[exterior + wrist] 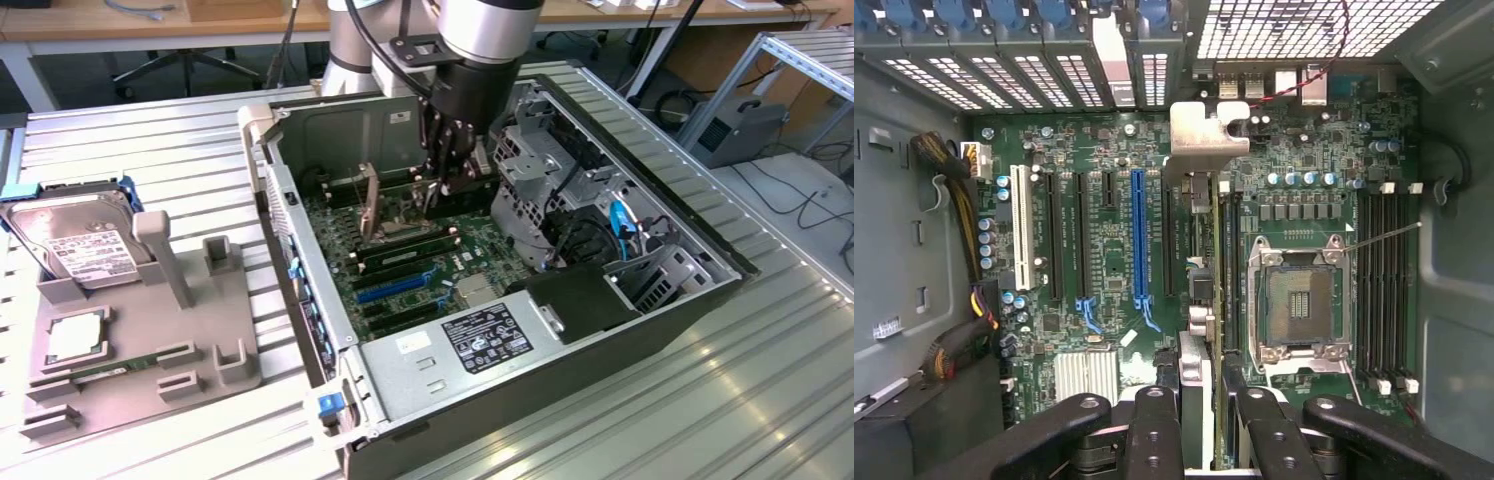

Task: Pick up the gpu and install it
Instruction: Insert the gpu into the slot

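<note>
Fingers (1197,400) clamped on thin black gpu card (1199,290), silvery bracket (1206,135) leading; keep upright between blue slot (1138,235) and CPU socket.

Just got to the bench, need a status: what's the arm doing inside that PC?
The arm's tool is down inside the open computer case, closed on the gpu. The card is held edge-on over the motherboard, between the blue slot and the empty CPU socket, with its metal bracket toward the case's rear slots. Whether it is seated cannot be told. A hard drive sits in the holder at the exterior view's left.
</note>
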Available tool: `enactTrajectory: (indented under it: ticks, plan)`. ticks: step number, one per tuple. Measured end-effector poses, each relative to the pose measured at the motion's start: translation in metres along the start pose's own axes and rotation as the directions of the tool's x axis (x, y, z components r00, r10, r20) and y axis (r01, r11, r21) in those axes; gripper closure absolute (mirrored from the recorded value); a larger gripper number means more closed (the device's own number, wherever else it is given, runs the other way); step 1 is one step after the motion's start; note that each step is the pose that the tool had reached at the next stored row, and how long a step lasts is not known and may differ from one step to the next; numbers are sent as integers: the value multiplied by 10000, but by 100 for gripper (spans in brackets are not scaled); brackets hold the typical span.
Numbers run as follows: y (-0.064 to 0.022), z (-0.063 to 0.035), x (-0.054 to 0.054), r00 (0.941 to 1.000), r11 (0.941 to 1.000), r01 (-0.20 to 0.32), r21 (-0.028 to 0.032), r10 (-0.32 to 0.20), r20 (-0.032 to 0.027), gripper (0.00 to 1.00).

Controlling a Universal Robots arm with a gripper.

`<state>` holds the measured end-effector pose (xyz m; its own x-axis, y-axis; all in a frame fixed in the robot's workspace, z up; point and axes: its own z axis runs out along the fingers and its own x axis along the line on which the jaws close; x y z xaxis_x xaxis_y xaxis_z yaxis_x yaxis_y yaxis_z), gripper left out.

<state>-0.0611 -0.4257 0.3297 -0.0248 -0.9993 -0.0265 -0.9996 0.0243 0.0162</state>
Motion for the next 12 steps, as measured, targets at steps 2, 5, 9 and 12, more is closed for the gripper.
enactTrajectory:
  ticks: [2, 5, 9, 12]
  plan:
    - [0, 0, 5, 10000, 10000, 0, 0, 0, 0, 73]
    - [-1, 1, 14, 10000, 10000, 0, 0, 0, 1, 73]
    - [-1, 0, 26, 10000, 10000, 0, 0, 0, 1, 73]
    - [-1, 1, 33, 10000, 10000, 0, 1, 0, 2, 73]
